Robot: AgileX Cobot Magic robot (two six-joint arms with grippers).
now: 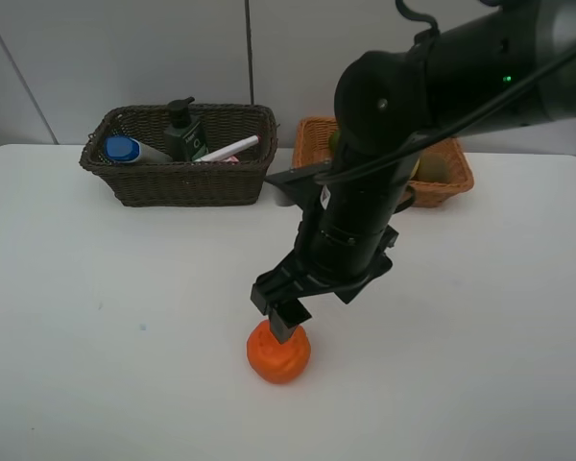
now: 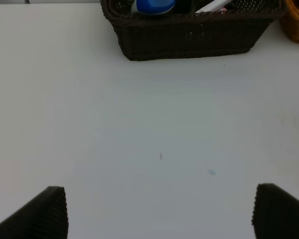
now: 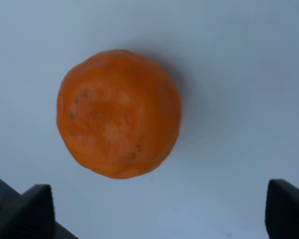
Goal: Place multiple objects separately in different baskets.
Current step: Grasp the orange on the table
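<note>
Dimpled round orange (image 1: 279, 353), smooth white table (image 1: 96, 317), woven dk-brown basket (image 1: 182, 182)

The orange (image 1: 278, 353) lies on the table (image 1: 96, 327), before 2 baskets (image 1: 182, 182).

The high exterior camera looks down and forward over the white table (image 1: 96, 317), taking in both baskets at the far edge. The right wrist camera points straight down past the right claw (image 3: 157, 211), close above the orange (image 3: 118, 113), which the high view also shows under that claw (image 1: 286, 325). The left wrist camera sits low behind the left claw (image 2: 159, 211), facing ahead across bare table to the dark brown basket (image 2: 189, 40), shared with the high view (image 1: 178, 178).
</note>
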